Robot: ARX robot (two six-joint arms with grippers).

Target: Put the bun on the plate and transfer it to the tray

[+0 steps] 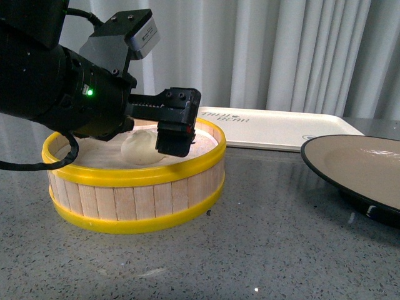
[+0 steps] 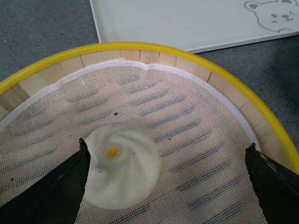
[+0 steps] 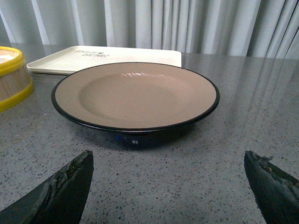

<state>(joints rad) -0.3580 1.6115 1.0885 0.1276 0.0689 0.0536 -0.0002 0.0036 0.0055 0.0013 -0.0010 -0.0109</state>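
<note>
- Left hand (image 2: 166, 184): spread wide and lowered inside the steamer basket (image 1: 134, 176). In the left wrist view one finger (image 2: 56, 189) touches the bun's side; the other stands well apart from it.
- Bun (image 2: 122, 170): sits on the white gauze liner (image 2: 196, 126) in the basket, enclosed by the yellow-rimmed slatted wall. Its pleated swirl faces up, with a small yellow spot at the centre. It is round, with no long axis.
- Right hand (image 3: 168, 186): spread and holding nothing, low over the bench (image 1: 262, 250) and facing the plate (image 3: 140, 127).
- Plate: upright on its black foot to the right of the basket, beige inside with nothing on it. The front view's edge cuts it off.
- Open room: a bare strip of speckled bench separates basket and plate.
- Tray (image 1: 275, 128): lies flat behind both, near the curtain (image 1: 281, 50), long axis running left to right.
- Writing: dark lettering (image 1: 225, 117) on the tray is too small to read. A bear drawing (image 2: 273, 16) marks one corner.
</note>
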